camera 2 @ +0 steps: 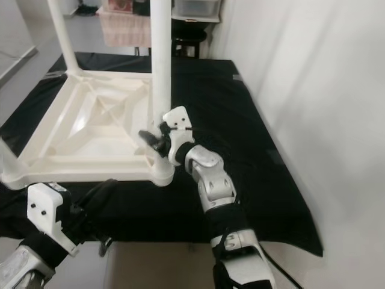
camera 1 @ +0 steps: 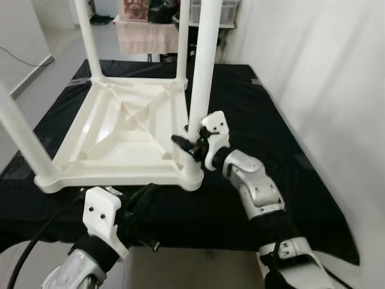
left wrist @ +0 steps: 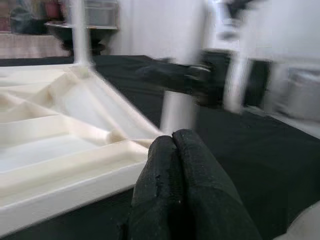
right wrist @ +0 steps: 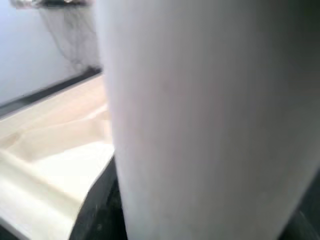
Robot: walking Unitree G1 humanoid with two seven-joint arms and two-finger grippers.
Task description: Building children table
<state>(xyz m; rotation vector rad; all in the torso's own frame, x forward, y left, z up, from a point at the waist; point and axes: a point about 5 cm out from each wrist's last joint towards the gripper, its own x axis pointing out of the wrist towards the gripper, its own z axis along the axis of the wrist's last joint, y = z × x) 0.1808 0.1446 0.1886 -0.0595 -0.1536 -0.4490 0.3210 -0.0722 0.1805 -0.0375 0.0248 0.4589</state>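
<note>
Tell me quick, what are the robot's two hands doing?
Left gripper: shut, holding nothing, near the tabletop.
Right gripper: shut on the table leg.

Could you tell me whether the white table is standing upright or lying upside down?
Upside down: the table top lies flat on the black cloth, ribbed underside up, legs pointing upward.

Bright, even light; blurred wrist views.

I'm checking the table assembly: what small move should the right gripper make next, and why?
Probably hold its grasp and twist or press the leg into its corner socket. The right gripper sits low on that upright leg, on the upturned tabletop; the left gripper rests shut nearby.
</note>
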